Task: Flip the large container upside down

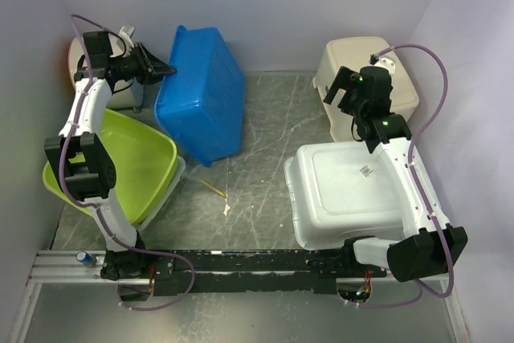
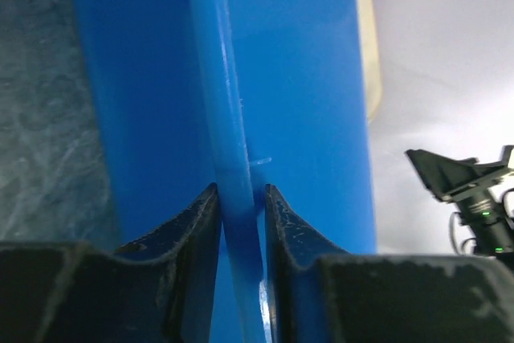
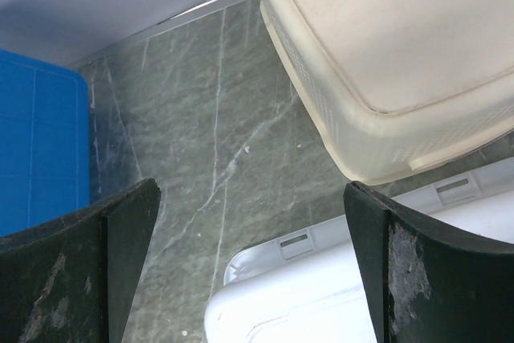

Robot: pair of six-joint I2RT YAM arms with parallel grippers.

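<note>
Top view high overhead, left wrist close on blue tub (image 2: 305, 78), right wrist facing down, tub shared

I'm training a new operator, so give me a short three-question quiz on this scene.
1. True or false: the large container lies base up.
2. Whose rim sits between the fingers of the left end effector? A) blue tub B) cream basket C) green tub
3. Is the right end effector open or shut?
Key: 1 false; 2 A; 3 open.
</note>
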